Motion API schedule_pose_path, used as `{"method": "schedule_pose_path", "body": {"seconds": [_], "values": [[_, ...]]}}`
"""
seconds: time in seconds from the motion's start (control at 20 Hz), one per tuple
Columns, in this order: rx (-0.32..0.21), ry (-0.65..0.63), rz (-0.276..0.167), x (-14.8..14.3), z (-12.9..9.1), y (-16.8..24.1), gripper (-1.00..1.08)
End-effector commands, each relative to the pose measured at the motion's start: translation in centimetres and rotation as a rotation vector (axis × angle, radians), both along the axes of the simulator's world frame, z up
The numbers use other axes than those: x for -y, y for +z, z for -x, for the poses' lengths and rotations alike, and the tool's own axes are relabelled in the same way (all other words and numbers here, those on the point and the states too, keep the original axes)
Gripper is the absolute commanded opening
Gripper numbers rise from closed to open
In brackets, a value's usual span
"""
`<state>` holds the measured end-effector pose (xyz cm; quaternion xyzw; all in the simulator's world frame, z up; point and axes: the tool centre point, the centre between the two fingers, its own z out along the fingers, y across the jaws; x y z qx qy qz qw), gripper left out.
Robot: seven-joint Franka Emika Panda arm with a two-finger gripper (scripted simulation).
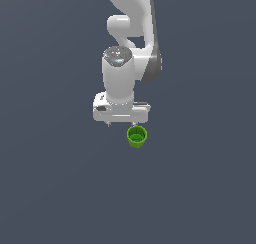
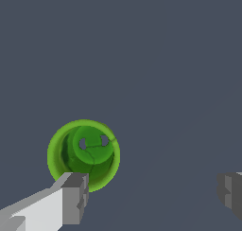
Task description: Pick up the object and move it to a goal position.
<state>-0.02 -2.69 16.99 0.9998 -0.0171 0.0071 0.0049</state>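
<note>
The green cup (image 1: 137,136) is seen in the exterior view standing upright on the dark grey table (image 1: 200,188), its mouth turned upward and its axis vertical. It is placed just below the end effector (image 1: 120,123) in the picture, under the fingertip on the exterior view's right. The table is rendered as a plain, uniform slate surface that fills the whole view; no walls or room are shown. The white arm (image 1: 120,78) is hung down from the top of the picture, with the wrist pointed straight at the table and the hand's flat body held level. Only the short tips of the fingers are visible beneath the hand.

In the wrist view, the green cup (image 2: 83,155) is looked into from above: a thick bright rim is seen around a darker inside. The end effector (image 2: 153,194) is spread wide open, and nothing is held. One grey fingertip (image 2: 75,197) overlaps the cup's rim in the picture; whether they touch cannot be told. The other fingertip (image 2: 230,193) is well apart from the cup. The cup is not centred between the fingers.
</note>
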Motion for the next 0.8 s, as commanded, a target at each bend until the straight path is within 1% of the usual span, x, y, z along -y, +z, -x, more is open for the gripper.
{"method": "schedule_pose_path", "body": {"seconds": [0.0, 0.4, 0.75], "values": [[0.000, 0.000, 0.000, 0.00, 0.00, 0.00, 0.28], [-0.014, 0.035, 0.004, -0.43, 0.41, -0.45, 0.28], [-0.012, 0.000, 0.000, -0.65, 0.51, -0.64, 0.28]]}}
